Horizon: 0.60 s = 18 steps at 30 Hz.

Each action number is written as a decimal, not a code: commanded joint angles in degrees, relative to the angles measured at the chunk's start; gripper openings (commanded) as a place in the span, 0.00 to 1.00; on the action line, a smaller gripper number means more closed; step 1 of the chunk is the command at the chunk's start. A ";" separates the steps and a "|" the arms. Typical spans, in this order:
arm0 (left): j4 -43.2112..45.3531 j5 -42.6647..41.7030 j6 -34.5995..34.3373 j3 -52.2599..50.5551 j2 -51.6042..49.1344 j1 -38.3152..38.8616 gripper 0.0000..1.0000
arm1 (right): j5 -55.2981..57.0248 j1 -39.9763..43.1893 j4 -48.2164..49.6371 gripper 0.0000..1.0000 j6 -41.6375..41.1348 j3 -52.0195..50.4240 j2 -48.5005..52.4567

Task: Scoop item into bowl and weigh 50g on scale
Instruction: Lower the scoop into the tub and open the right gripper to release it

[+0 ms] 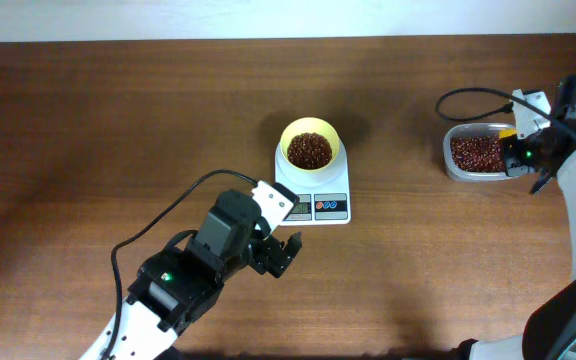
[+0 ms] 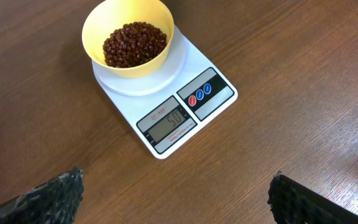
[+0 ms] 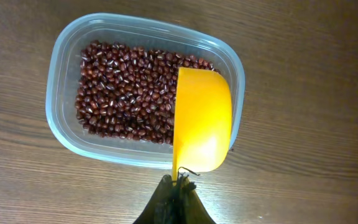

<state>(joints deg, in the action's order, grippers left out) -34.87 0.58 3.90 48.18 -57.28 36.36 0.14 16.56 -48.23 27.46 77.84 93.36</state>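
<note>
The pale-yellow bowl (image 1: pixel 309 148) stands on the white scale (image 1: pixel 317 207) and holds a mound of red-brown beans (image 2: pixel 134 42). In the left wrist view the bowl (image 2: pixel 107 22) sits on the scale (image 2: pixel 185 118), whose display reads 50. My left gripper (image 1: pixel 280 252) is open and empty, hovering just in front of the scale. My right gripper (image 3: pixel 178 186) is shut on the handle of a bright-yellow scoop (image 3: pixel 202 121), tipped on its side over the clear container (image 3: pixel 64 81) of beans (image 3: pixel 126 93) at the right (image 1: pixel 478 152).
A black cable (image 1: pixel 468 95) loops behind the clear container. The table's far edge (image 1: pixel 268 38) runs along the top. Another black cable (image 1: pixel 158 225) trails from the left arm.
</note>
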 commanded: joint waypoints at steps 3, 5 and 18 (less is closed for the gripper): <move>0.09 -0.42 0.92 -0.33 -0.04 0.28 0.99 | 11.19 -3.17 -0.04 0.04 1.09 2.01 -1.40; 0.09 -0.42 0.92 -0.33 -0.04 0.28 0.99 | 12.31 -3.78 0.00 0.04 0.96 2.01 -1.40; 0.11 -0.42 0.92 -0.33 -0.04 0.28 0.99 | -2.51 -3.76 -2.58 0.04 -67.23 1.97 -1.36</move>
<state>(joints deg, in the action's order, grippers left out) -34.87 0.58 3.90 48.18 -57.28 36.36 -1.45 13.23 -50.61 -22.04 78.46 93.36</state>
